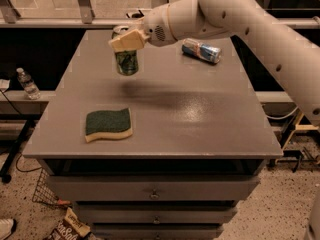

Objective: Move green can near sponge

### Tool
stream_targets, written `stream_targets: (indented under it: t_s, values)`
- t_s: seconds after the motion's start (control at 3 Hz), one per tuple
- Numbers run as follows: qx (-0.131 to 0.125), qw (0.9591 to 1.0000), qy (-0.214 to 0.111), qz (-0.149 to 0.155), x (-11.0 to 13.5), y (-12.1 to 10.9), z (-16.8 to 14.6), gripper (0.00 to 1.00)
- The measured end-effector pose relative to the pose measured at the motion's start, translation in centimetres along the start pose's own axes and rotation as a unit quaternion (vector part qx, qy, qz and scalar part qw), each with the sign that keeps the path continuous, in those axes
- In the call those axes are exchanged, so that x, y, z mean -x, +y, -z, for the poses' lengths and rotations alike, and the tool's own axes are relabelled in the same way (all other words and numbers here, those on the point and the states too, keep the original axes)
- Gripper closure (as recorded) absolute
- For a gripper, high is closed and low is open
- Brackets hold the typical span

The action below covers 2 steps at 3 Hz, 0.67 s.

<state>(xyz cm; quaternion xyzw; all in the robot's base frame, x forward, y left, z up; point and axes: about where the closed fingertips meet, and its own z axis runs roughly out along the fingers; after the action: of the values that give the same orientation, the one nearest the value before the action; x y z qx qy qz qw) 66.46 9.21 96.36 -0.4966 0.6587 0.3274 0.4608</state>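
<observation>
Fingers [131, 38] of the gripper [125, 45] are clenched on the upper part of the green can [126, 63]. The can hangs upright beneath them over the back-left part of the surface [200, 119]. It is not resting on anything: a soft shadow lies on the grey top below and slightly to the right. Gripping it from the side probably serves the carry, since the base stays free to be set down flat and the can stays upright.

The sponge [109, 124] lies flat, scrubbing side up, well apart from the can. It sits near the front-left corner, close to both the front edge and the left edge. That leaves little room on those two sides. The bare stretch behind the sponge and to its right looks like the safer place to set the can, and nothing stands between the can and that spot.

A blue-and-silver can [201, 50] lies on its side at the back right, under the arm [260, 29] and away from the likely path. The arm reaches in from the right, so a forward sweep should pass over open surface.
</observation>
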Motion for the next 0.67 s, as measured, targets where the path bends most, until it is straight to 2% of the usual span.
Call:
stream_targets:
  t_s: [0.67]
  values:
    - [0.008, 0.9999, 0.006, 0.004, 0.06, 1.09, -0.24, 1.00]
